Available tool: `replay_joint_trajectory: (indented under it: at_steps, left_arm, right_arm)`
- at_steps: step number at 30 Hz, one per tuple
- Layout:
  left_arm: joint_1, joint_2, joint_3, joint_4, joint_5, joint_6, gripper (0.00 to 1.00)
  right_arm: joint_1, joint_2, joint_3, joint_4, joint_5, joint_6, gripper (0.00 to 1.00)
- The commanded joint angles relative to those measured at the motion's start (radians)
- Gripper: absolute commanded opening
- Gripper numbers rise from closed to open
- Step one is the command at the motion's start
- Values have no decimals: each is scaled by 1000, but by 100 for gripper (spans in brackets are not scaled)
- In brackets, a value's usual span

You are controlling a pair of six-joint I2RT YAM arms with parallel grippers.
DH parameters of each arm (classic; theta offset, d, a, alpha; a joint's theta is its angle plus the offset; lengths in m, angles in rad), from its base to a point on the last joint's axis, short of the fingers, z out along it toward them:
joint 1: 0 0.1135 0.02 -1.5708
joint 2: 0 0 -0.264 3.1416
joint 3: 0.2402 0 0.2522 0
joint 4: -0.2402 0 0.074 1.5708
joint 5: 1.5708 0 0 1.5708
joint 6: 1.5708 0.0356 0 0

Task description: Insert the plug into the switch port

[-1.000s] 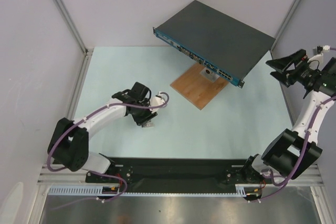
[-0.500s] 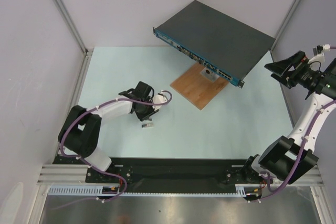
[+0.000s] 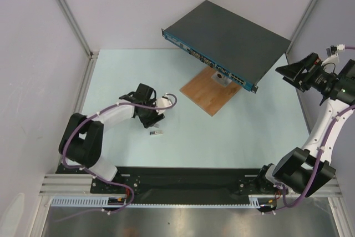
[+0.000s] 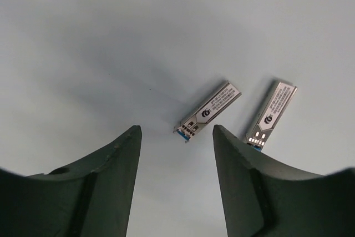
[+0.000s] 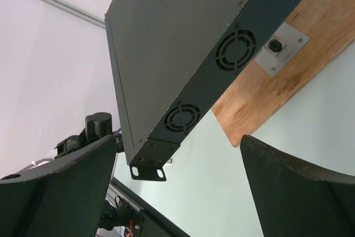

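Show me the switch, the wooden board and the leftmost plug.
switch (image 3: 227, 37), top external view, dark top panel.
wooden board (image 3: 208, 95), top external view, bare surface.
leftmost plug (image 4: 209, 108), left wrist view, labelled body.

The left gripper (image 4: 176, 131) stands with jaws apart and nothing between them; ahead of the gap a plug (image 4: 208, 112) lies flat on the table (image 3: 244, 131); a second plug (image 4: 272, 114) lies just beside it, one end hidden behind a finger; bare table runs from there to the wooden board (image 3: 202, 97); the switch (image 3: 227, 37) sits raised above the board's far part, its blue front face (image 3: 206, 58) turned near-left over open table; the right gripper (image 3: 285, 69), jaws wide, hangs close to the switch's right end; walls (image 3: 33, 54) close the left, far and right sides.
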Motion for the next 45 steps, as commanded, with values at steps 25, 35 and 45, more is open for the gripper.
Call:
replay_joint_trajectory:
  at_steps: [25,35,45]
  left_arm:
    - [11,76,-17,27,88,412,34]
    - [12,-85,84,-168,253,317,0]
    - [11,-246,322,-401,583,-89,0]
  right_arm:
    - [219,-72,128,-16,91,-167,98]
    - [296,-127,105,24,179,-279,86]
    - [624,-264,86,-71,344,-647,76]
